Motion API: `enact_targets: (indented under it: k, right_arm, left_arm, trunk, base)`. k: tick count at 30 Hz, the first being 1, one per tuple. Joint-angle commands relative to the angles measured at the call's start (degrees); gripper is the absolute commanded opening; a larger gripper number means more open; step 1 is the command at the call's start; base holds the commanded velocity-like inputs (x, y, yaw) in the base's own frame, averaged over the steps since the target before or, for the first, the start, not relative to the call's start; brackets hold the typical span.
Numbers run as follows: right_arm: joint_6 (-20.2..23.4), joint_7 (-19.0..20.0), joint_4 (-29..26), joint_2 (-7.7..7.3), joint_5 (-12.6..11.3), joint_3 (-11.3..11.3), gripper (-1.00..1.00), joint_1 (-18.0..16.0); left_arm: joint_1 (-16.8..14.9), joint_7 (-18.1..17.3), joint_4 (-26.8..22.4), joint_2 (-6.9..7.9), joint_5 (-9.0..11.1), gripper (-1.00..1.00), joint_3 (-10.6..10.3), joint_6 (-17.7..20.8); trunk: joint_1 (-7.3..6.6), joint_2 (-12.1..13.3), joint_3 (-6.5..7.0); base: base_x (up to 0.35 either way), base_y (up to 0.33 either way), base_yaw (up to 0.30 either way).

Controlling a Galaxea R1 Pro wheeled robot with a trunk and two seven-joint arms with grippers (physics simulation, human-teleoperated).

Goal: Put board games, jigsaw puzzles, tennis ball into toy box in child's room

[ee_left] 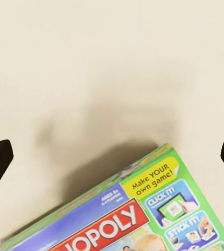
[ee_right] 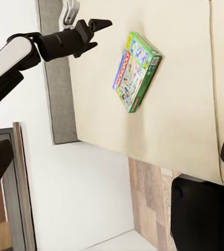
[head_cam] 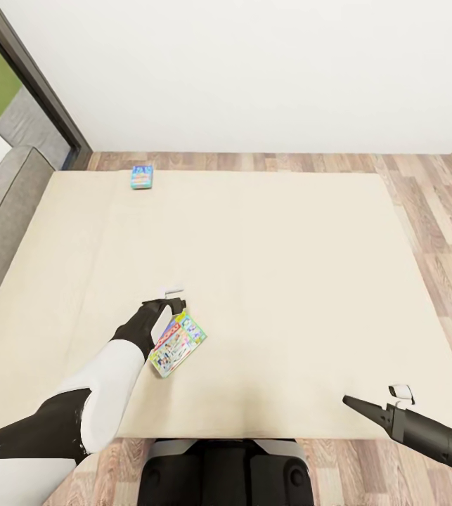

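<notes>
Hovering my left claw (head_cam: 171,301) over the bed (head_cam: 289,267), fingers spread apart and empty, I have the Monopoly box (head_cam: 177,344) lying flat just beneath and beside it. The second game (head_cam: 141,176) lies well beyond the claw, at the bed's far edge. My right claw (head_cam: 366,407) hangs off to the side; it is open and empty. Risks, as I judge them: the box lies flat, so the fingers may slide over the lid or press it into the soft bedding. Descending off-centre would likely skew or push the box away.

White-and-black arms (head_cam: 106,393), dark base (head_cam: 226,472)
</notes>
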Motion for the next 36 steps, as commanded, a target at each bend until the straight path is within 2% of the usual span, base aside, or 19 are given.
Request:
enact_targets:
  k: [1,6,15,20,36]
  right_arm:
    - [-0.07,0.08,0.04,-0.02,-0.20,0.01,1.00,-0.03]
    - [-0.67,0.11,0.11,-0.02,-0.28,0.01,1.00,-0.06]
    - [-0.98,0.09,0.15,0.05,-0.30,0.18,1.00,-0.06]
    - [-0.99,0.07,0.13,0.07,-0.26,0.22,1.00,-0.05]
    - [-1.00,0.01,0.21,0.07,-0.28,0.28,1.00,-0.07]
  left_arm:
    - [-0.02,-0.01,-0.11,-0.07,-0.40,1.00,0.32,0.33]
    - [-0.02,-0.01,-0.33,-0.07,-0.40,1.00,0.32,0.33]
    - [-0.11,-0.07,-5.18,-0.07,-0.33,1.00,0.25,1.24]
    - [-0.93,-0.40,-6.17,-0.07,-0.32,1.00,0.24,1.95]
    - [-1.50,-1.41,-5.74,-0.07,-0.23,1.00,0.19,2.91]
  trunk:
    - [0.03,-0.09,-0.16]
    - [0.03,-0.09,-0.64]
    - [0.03,-0.09,-1.49]
    - [0.03,-0.09,-1.96]
    - [0.03,-0.09,-3.47]
  base:
    - [0.000,0.000,0.000]
    - [0.000,0.000,0.000]
    - [0.000,0.000,0.000]
    - [0.000,0.000,0.000]
    - [0.000,0.000,0.000]
